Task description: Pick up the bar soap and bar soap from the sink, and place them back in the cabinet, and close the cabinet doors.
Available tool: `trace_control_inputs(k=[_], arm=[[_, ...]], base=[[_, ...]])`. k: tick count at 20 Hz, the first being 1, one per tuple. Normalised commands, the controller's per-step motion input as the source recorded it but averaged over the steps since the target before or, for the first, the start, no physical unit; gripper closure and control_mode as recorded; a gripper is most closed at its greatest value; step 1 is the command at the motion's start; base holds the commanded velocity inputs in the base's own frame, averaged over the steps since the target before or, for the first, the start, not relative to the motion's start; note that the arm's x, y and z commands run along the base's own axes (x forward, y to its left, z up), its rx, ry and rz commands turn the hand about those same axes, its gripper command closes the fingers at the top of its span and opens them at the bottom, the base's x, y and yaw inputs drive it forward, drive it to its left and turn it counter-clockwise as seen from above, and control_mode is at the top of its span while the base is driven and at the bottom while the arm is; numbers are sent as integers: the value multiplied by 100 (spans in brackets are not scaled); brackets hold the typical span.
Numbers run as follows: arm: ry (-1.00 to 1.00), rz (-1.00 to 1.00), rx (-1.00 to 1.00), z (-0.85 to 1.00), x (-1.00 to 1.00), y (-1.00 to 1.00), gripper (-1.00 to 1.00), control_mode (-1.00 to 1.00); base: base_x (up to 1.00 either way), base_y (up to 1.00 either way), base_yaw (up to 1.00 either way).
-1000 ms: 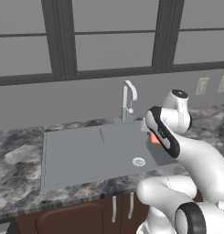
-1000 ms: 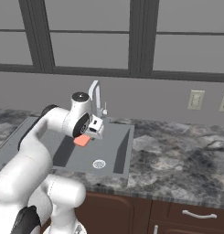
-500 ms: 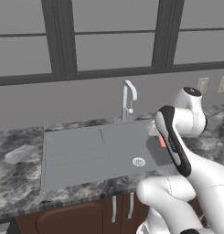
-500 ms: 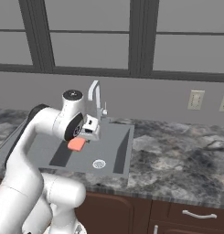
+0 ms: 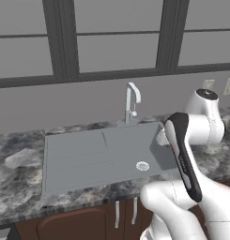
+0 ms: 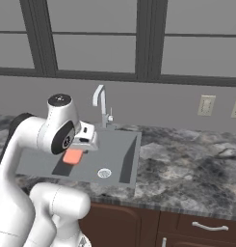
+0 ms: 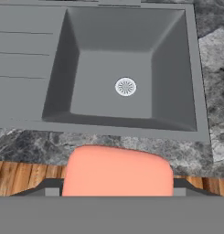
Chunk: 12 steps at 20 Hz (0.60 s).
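Gripper (image 6: 78,148) clamped on a salmon-orange bar soap (image 7: 117,171), held above the front edge of the sink (image 7: 195,96). Basin bare but for the drain (image 7: 125,87). By the look of it: carry to cabinet pending, doors not yet closed.

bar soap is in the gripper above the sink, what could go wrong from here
1. The bar soap is broad and sticks out past the gripper; it may slip and drop back into the sink.
2. The tap stands close behind the hand; a wide swing could clip it.
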Motion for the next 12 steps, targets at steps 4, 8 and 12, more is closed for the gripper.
trace_control_inputs(k=[4, 8, 12], arm=[[0, 8, 0, 21, -37, 0, 100, -100], [0, 8, 0, 22, -45, 0, 100, -100], [0, 1, 0, 35, -25, 1, 100, -100]], base=[[0, 0, 0], [0, 0, 0], [0, 0, 0]])
